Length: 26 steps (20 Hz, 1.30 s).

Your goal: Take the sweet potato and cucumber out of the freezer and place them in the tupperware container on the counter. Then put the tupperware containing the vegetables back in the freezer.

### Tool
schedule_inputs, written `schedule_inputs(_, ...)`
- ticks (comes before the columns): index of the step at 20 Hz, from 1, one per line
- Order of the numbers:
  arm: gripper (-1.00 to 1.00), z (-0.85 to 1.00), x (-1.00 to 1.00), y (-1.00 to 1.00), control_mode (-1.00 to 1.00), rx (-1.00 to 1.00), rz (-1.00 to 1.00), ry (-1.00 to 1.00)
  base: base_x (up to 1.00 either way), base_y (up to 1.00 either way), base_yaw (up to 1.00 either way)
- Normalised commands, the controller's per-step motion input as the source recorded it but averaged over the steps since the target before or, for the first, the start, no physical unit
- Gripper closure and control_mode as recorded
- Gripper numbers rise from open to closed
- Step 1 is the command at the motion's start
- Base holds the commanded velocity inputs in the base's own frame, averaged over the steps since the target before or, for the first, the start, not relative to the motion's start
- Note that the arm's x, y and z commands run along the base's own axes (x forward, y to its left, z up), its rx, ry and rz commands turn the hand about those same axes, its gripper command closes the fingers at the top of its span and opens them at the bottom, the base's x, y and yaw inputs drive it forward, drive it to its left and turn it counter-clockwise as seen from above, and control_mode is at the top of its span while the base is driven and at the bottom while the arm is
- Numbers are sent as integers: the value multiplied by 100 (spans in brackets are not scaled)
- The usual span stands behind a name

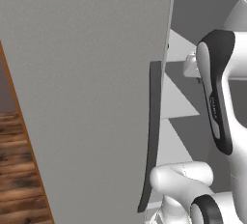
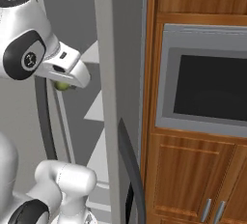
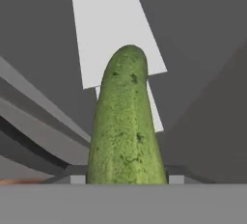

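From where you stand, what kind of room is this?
Most likely a home kitchen. An open freezer with pale shelves stands beside brown wooden cabinets holding a built-in oven. A cucumber sits between the fingers.

Pale shelves [image 1: 174,101] inside the freezer [image 1: 87,92]

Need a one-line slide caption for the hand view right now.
Cucumber gripped between the jaws, held up in front of the freezer's pale shelves.

Flat even light, soft rendering, faint shadows
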Motion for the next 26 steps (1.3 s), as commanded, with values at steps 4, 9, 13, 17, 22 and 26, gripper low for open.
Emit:
schedule_inputs(4, 100, 0, 0, 0, 100, 0, 0, 0, -78, 25, 0)
schedule_inputs(9, 100, 0, 0, 0, 100, 0, 0, 0, -100, 64, -2)
schedule_inputs(13, 100, 0, 0, 0, 100, 0, 0, 0, -76, 95, -32)
schedule_inputs(17, 100, 0, 0, 0, 100, 0, 0, 0, -13, 82, -66)
schedule_inputs(22, 100, 0, 0, 0, 100, 0, 0, 0, -10, 58, -75)
schedule_inputs(26, 100, 0, 0, 0, 100, 0, 0, 0, -65, 52, -73)
